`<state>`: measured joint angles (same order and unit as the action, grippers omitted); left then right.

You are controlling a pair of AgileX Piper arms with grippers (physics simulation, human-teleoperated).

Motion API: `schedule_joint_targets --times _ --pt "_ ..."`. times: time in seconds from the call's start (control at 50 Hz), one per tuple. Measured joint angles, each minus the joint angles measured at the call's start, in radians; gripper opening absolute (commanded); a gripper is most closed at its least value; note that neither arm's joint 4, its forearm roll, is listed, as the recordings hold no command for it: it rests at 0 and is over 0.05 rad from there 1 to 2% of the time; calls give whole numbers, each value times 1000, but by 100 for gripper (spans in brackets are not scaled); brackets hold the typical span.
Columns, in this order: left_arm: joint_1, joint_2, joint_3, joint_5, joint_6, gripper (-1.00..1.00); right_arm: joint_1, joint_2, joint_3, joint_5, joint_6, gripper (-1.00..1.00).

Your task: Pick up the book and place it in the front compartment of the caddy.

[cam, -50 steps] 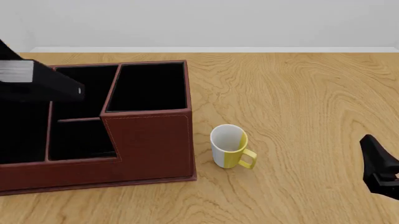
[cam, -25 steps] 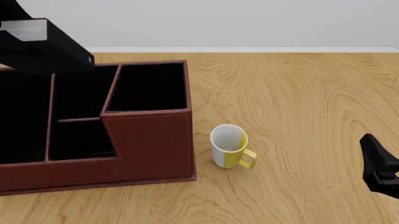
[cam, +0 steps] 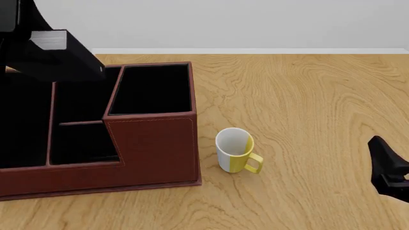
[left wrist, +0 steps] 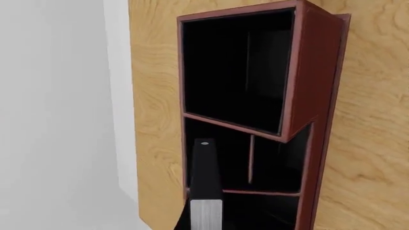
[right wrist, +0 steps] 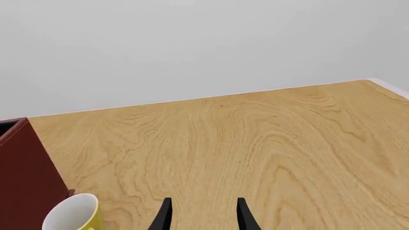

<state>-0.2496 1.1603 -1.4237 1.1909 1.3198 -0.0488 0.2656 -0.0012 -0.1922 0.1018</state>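
Two arms are working at the wooden table (cam: 307,96). At the front view's upper left, the book (cam: 54,55) is hanging in the air above the caddy (cam: 153,148), tilted, its pale page edge showing at the top. In the left wrist view the book (left wrist: 206,191) is sticking out along the camera's line, over the caddy's (left wrist: 316,96) black sections, so the left claw is apparently pinching it, though its fingers are hidden. The front compartment (cam: 83,143), behind the lowered wall, is lying dark with nothing visible inside. A white and yellow mug (cam: 235,150) is standing just beside the caddy's right wall. The right claw (right wrist: 203,215) is hovering low over bare table, fingers spread apart and gripping nothing.
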Motion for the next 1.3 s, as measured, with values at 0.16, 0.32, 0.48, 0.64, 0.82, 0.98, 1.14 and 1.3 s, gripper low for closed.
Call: schedule_joint_targets --times 0.16,0.32,0.48,0.64,0.82,0.98,1.14,1.3 --pt "-2 7 43 -31 -2 -100 0 7 0 -6 2 100" --pt "-9 15 77 -58 -9 -100 -1 11 0 -10 5 100" --pt "-11 20 122 -90 1 -100 -1 14 0 -12 8 100" --pt "-19 29 153 -120 1 -100 -1 16 0 -13 11 100" --pt "-19 41 178 -147 4 -100 -1 20 0 -16 15 100" --pt "-16 48 194 -171 6 -100 -1 22 0 -18 17 100" --pt "-12 58 212 -193 7 -100 -1 28 0 -23 18 100" --pt "-6 71 220 -218 3 -100 -2 32 0 -27 19 100"
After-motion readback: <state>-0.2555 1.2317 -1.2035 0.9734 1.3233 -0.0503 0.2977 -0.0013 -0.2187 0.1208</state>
